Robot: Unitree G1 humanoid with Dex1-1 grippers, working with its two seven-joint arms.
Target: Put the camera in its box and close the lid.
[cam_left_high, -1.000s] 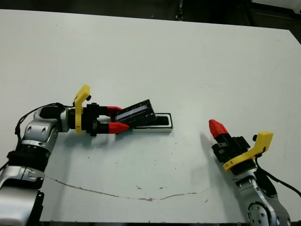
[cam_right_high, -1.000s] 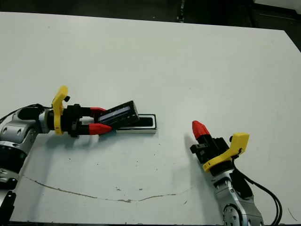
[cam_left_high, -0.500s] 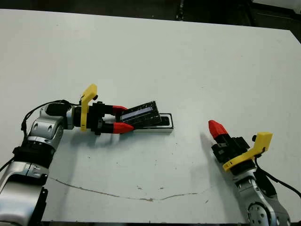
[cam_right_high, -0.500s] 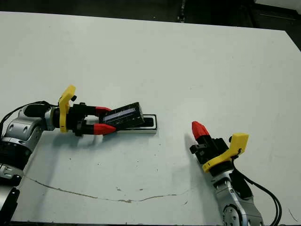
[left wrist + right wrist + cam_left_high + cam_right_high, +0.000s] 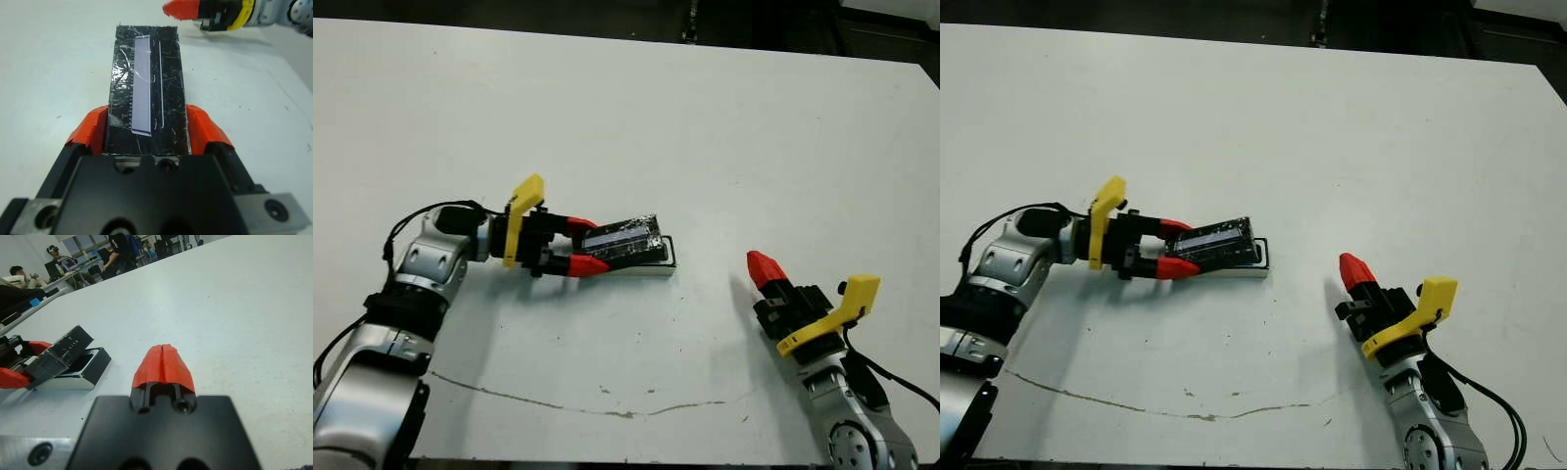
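— Black and speckled, with a lilac strip down its middle: that was the lid [image 5: 145, 93], and the left gripper [image 5: 585, 245] had it pinched by its long edges, one red finger [image 5: 90, 131] on either side.

— And how wide were those jaws?

— Only as wide as the lid is narrow, closed firmly on the near end. The lid ran straight out from the gripper, its long axis in line with the fingers, pointing toward the robot's right.

— Where was the box [image 5: 664, 266] in relation?

— Directly beneath. Its long axis lay along the lid's, so the two were nearly matched in direction. The lid was tilted, though: the far end sat higher than the white wall, as the right wrist view showed, with a wedge of gap over the dark interior.

— The camera?

— I couldn't make it out; the lid hid most of the tray, so whether it was inside I cannot tell.

— And the right gripper [image 5: 1356, 271]?

— Well apart, on the table's right side, its red tips pressed together and holding nothing. The left arm was plainly the nearer. I'd judge the next move hinged on lowering that raised end squarely onto the walls.
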